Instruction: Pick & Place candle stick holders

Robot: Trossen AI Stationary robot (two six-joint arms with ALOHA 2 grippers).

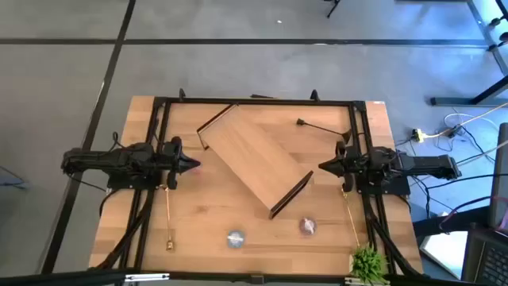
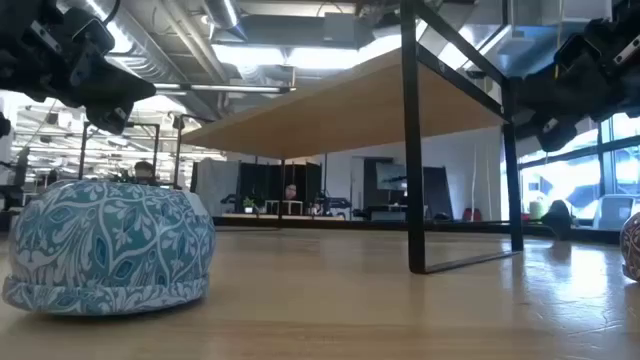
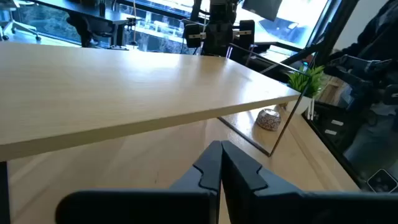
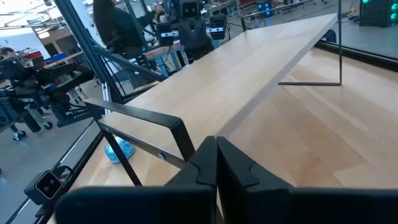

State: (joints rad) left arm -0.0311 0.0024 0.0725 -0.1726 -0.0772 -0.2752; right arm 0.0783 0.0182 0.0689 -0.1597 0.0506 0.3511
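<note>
the wooden board (image 1: 255,163) is sitting slanted across the table's middle, likely as the stand the holders are meant for. the gold holders are lying flat, one (image 1: 168,218) on the left and one (image 1: 351,214) on the right, and the black holder (image 1: 321,127) is lying far right. the blue round (image 1: 236,237) and the mauve round (image 1: 308,226) are resting near the front edge. the left gripper (image 1: 193,164) and right gripper (image 1: 323,166) are hovering level, pointing inward at the board, fingers pressed together and holding nothing.

Mauve holder (image 2: 631,246) cut off by frame edge.
</note>
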